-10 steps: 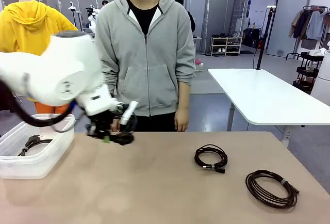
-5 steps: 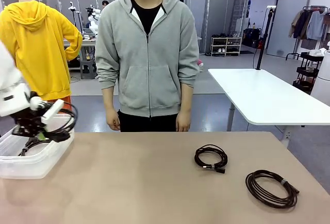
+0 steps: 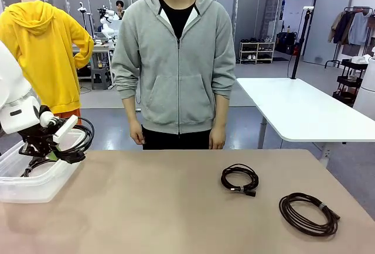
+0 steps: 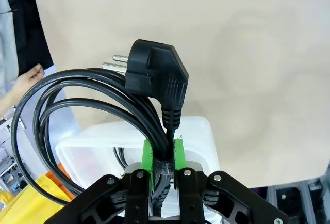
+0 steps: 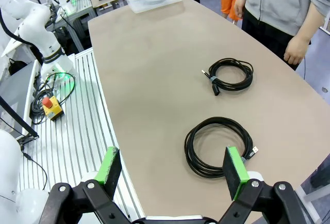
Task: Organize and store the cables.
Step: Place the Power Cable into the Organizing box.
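The left tool (image 4: 164, 158) pinches a coiled thick black power cable (image 4: 154, 77) just above the clear plastic storage bin (image 3: 36, 185), seemingly over its rim. The right tool (image 5: 172, 167) hangs spread above a thin dark coiled cable (image 5: 188, 149) on the worktop (image 3: 176, 207).

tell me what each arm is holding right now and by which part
Left gripper: shut on a coiled black power cable, fingers pinching the strapped bundle just below the plug. Right gripper: open, nothing held.
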`<action>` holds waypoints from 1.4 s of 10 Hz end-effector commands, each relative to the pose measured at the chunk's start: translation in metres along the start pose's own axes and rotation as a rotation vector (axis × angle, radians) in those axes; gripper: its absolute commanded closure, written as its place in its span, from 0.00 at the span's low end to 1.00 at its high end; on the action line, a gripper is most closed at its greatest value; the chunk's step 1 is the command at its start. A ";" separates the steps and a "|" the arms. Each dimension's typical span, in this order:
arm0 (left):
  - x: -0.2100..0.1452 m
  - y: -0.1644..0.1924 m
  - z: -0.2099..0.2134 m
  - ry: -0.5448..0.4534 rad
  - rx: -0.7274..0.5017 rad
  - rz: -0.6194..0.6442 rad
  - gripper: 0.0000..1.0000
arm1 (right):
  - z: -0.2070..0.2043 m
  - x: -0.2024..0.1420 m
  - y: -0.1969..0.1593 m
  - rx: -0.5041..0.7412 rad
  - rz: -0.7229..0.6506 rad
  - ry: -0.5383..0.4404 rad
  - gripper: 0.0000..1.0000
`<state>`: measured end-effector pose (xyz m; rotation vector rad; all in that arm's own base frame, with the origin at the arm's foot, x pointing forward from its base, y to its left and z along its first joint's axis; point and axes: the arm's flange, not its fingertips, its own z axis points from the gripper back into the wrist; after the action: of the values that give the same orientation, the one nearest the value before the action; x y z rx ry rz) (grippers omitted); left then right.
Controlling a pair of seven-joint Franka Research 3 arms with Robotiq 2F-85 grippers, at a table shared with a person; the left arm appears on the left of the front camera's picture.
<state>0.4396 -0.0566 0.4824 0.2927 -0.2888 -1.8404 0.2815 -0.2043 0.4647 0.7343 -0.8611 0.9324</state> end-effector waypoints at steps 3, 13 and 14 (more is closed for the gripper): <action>-0.029 0.016 0.002 -0.003 -0.047 0.006 0.82 | 0.000 0.000 0.001 0.000 0.014 -0.013 0.00; -0.178 0.080 -0.122 -0.008 -0.055 0.184 0.82 | 0.000 0.000 0.001 0.000 0.014 -0.013 0.00; -0.175 0.081 -0.131 -0.051 -0.067 0.157 0.82 | 0.000 0.000 0.001 0.000 0.014 -0.013 0.00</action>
<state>0.5977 0.0826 0.3965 0.1670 -0.2319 -1.6814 0.2815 -0.2046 0.4643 0.7344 -0.8608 0.9299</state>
